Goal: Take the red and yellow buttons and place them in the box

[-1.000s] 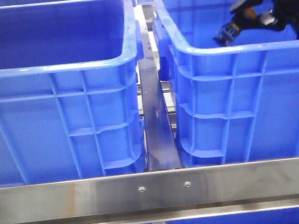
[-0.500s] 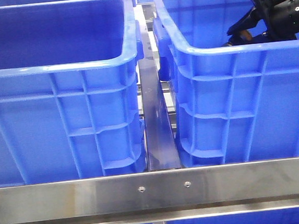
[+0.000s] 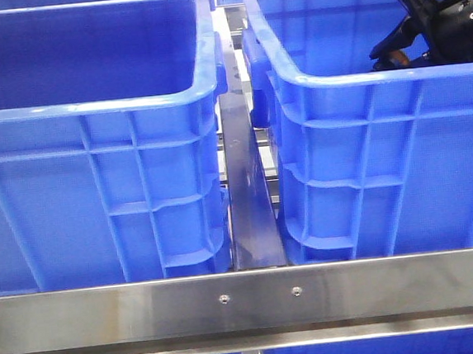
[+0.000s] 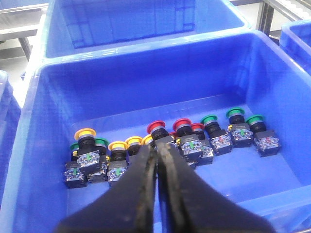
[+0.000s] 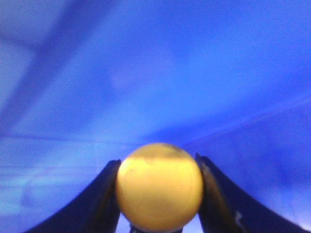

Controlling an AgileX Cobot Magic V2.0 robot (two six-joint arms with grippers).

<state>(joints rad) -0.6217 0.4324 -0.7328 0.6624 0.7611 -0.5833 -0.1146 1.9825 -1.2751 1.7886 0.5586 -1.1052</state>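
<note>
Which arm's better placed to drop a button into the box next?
Right. The right gripper is shut on a yellow button and is already inside the right-hand blue crate in the front view. The left gripper is shut and empty, above the crate of buttons.

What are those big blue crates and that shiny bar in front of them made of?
The crates look like moulded plastic: uniform blue, slightly glossy, with ribbed walls and rounded rims. The bar looks like metal, probably stainless steel or aluminium: silvery, brushed, softly reflecting the blue, with two small screws set in it. Which metal, the view cannot settle.
</note>
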